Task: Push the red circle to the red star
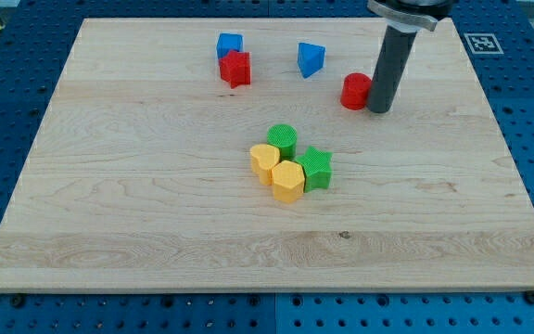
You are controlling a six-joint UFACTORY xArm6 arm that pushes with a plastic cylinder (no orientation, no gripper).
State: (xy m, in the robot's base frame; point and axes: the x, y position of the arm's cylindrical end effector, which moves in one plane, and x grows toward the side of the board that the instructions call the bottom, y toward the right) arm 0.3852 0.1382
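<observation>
Nearest the camera, toward the view's bottom, runs the front edge of the wooden bench [248, 269], bare apart from a small dark knot in the grain. Above that, around the middle of the board, four blocks huddle together and touch: a yellow heart [264, 162], a yellow hexagon-like block [287, 180], a green star [316, 168] and a green circle [282, 139] just behind them. None of these belongs to the task.

Farther back, toward the view's top, the red star [235, 69] stands at the left of centre, touching a blue block [229, 44] just behind it, whose shape I cannot make out for certain. A blue triangle-like block [311, 59] stands alone, between the red star and the red circle [356, 91], though a little nearer the view's top than either.

The red circle lies at the view's right of that group, well apart from the red star. My tip [379, 109] is down on the board just beside the circle, on its right side, touching it or very nearly so. This arm carries no claw, only the rod, so no open or closed state can be told.

I judge the task barely begun: the tip is lined up behind the circle, and the whole push leftward remains. The route passes close below the blue triangle, which could catch the circle.
</observation>
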